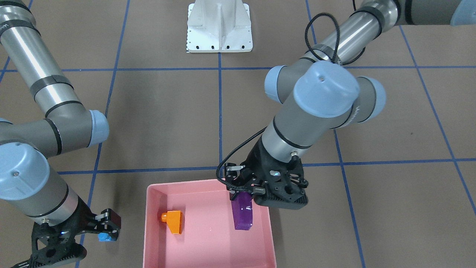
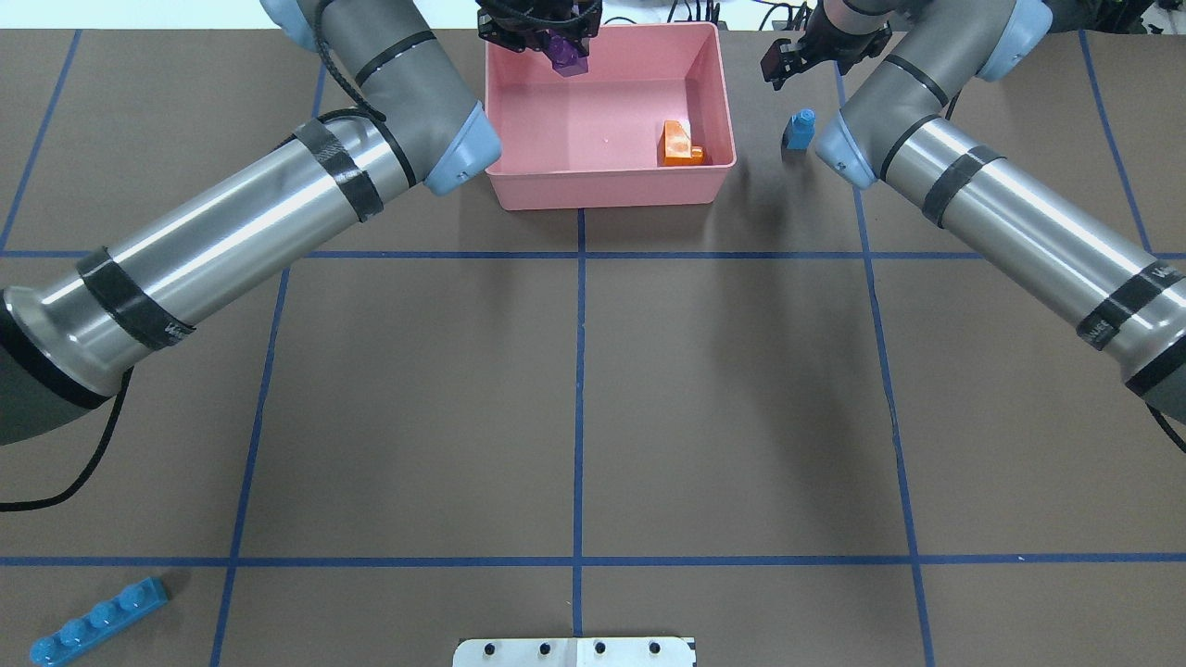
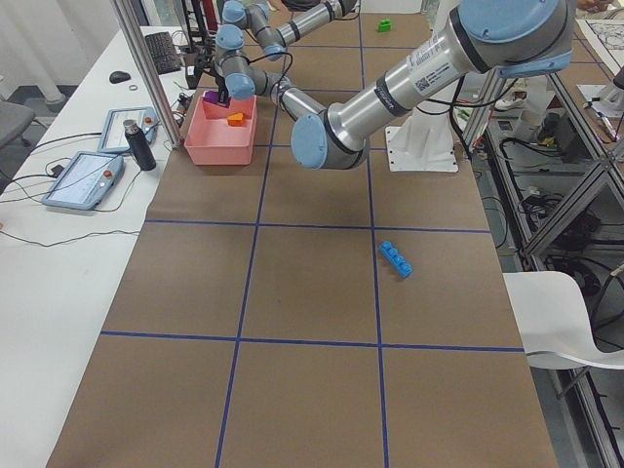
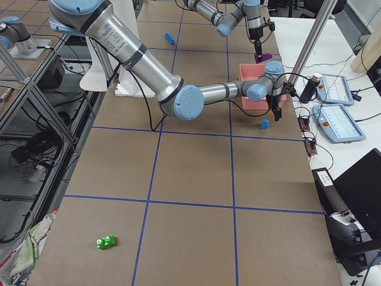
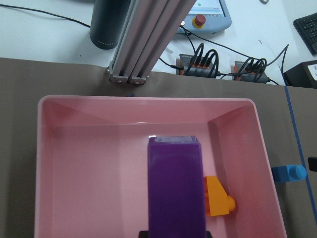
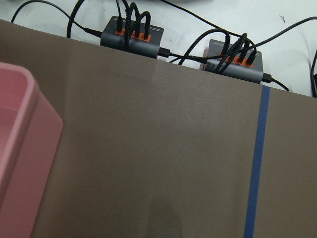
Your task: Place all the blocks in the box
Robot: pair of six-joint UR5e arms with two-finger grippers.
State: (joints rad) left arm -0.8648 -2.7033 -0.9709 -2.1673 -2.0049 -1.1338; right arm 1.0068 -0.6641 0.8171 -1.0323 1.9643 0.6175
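My left gripper (image 1: 243, 193) is shut on the long purple block (image 1: 242, 214) and holds it end-down over the far side of the pink box (image 1: 186, 183); the block also shows in the lower middle of the left wrist view (image 5: 176, 186). The orange sloped block (image 1: 174, 220) lies inside the box. My right gripper (image 1: 108, 225) looks open, just above the small light-blue cube (image 2: 799, 128), which stands on the table beside the box. The long blue four-stud block (image 2: 97, 621) lies near the robot's left. The green block (image 4: 106, 242) lies far off on the robot's right.
The white metal base (image 1: 219, 28) stands at the table's near middle edge. Cable hubs (image 6: 133, 34), a dark bottle (image 5: 111, 22) and an aluminium post (image 5: 148, 39) stand just beyond the box. Blue tape lines cross the brown table.
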